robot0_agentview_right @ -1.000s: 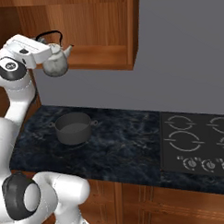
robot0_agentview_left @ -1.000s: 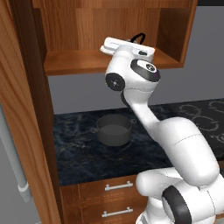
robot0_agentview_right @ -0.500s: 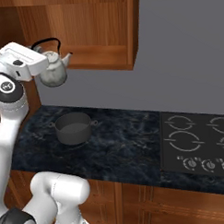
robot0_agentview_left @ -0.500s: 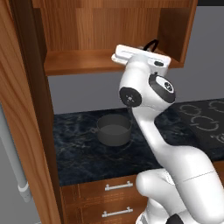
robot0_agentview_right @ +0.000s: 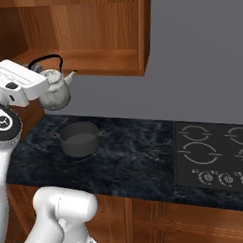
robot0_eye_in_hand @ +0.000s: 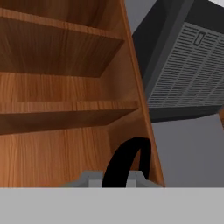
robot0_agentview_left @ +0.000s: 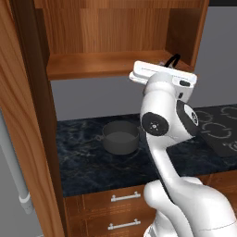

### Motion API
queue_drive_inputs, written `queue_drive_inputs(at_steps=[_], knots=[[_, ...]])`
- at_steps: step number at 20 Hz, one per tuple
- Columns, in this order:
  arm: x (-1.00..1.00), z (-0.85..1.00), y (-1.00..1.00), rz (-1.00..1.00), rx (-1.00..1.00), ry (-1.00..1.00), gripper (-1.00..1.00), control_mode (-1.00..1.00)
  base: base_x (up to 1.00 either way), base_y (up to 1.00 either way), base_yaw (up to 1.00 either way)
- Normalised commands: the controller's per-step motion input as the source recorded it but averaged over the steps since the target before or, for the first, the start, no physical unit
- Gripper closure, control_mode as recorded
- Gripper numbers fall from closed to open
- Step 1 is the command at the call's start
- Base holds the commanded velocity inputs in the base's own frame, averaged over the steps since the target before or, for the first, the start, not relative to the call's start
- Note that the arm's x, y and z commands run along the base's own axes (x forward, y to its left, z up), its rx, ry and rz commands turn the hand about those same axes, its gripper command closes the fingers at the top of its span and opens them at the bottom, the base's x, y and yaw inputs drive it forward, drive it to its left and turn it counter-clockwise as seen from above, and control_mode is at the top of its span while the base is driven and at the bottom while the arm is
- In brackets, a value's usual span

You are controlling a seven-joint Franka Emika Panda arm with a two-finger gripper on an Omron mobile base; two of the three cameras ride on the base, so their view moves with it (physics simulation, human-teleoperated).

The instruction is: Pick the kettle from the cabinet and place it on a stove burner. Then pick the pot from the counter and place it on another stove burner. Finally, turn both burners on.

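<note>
White arm raised, elbow bent, tool (robot0_agentview_right: pixel 42 83) clenched on kettle (robot0_agentview_right: pixel 54 94) handle, hanging above counter (robot0_agentview_right: pixel 130 153) beside cabinet (robot0_agentview_right: pixel 105 39).

Take the pot (robot0_agentview_right: pixel 80 139) as the landmark: it sits on the worktop (robot0_agentview_right: pixel 130 163), near the back wall. The cabinet (robot0_agentview_right: pixel 89 32) hangs on that wall above the pot. The kettle (robot0_agentview_right: pixel 54 92) hangs in the air above the pot and slightly to its left in the right base view, below and just in front of the cabinet's bottom shelf, carried by its handle in the pincer (robot0_agentview_right: pixel 39 72). The cooktop (robot0_agentview_right: pixel 215 157) lies in the worktop well to the right of the pot, its stove burners (robot0_agentview_right: pixel 199 152) behind a row of knobs (robot0_agentview_right: pixel 208 176). Drawers (robot0_agentview_left: pixel 115 210) sit under the worktop, below and in front of the pot.
</note>
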Motion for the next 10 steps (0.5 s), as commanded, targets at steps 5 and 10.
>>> queue_drive_inputs(at_steps=[5, 10], knots=[[-0.58, -0.19, -0.07, 0.0, 0.0, 0.06, 1.0, -1.0, 0.0, 0.0, 0.0], [-0.52, -0.22, -0.04, -0.01, 0.0, 0.08, 1.0, -1.0, 0.0, 0.0, 0.0]])
